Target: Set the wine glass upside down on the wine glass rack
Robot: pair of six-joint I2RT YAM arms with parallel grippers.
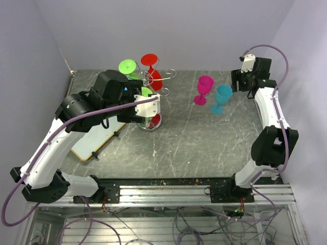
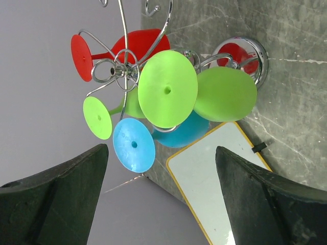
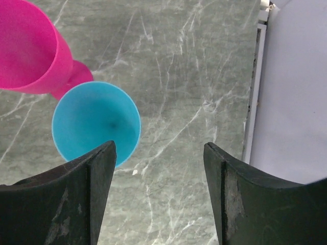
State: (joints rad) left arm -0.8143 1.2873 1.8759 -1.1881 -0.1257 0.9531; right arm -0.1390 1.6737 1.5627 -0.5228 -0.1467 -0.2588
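Right wrist view: the right end effector [image 3: 158, 145] hangs open and empty above the blue glass [image 3: 96, 122], which stands upright and empty on the worktop [image 3: 179, 61], just beside an empty pink glass [image 3: 28, 48]. The jaws sit off to one side, so I would centre them over the bowl before closing. The left end effector [image 2: 161, 153], open and empty, faces the rack [image 2: 120, 69], which carries four inverted glasses [image 2: 167, 89].

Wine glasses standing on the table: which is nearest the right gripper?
The blue plastic wine glass, by the right gripper; the pink plastic wine glass stands farther left.
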